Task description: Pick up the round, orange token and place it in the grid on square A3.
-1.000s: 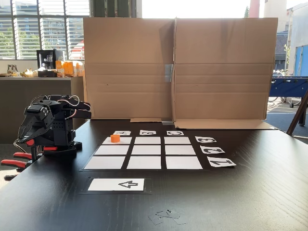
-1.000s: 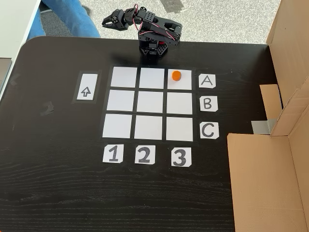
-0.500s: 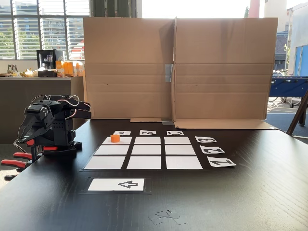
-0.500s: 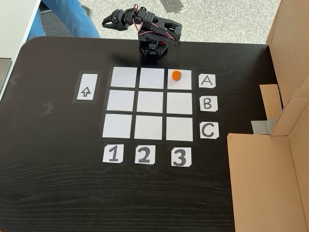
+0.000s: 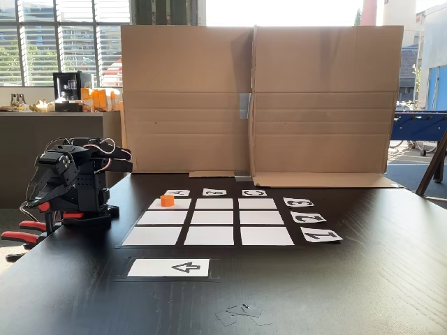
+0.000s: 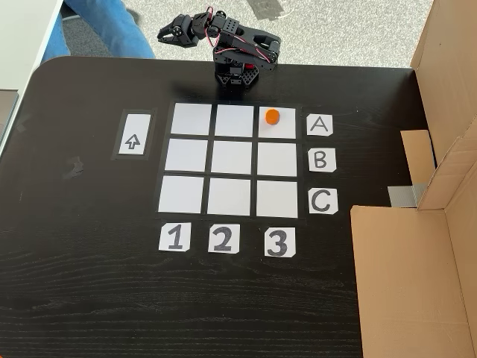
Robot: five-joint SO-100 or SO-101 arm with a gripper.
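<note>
While the token (image 6: pixel 272 116) is seen resting in square A3 (image 6: pixel 276 121) of the grid (image 6: pixel 231 159), well apart from the folded-back gripper (image 6: pixel 165 33), its jaw state cannot be told.

Daylight enters from the windows (image 5: pixel 66 42) at 11 o'clock and an overexposed gap of sky at 12 o'clock (detail lost). The cardboard screen (image 5: pixel 255 98) is backlit; the dark desk (image 5: pixel 363 279) shows a soft sheen. The high fixed view is evenly lit and sharp, shadows faint, edges undistorted.
</note>
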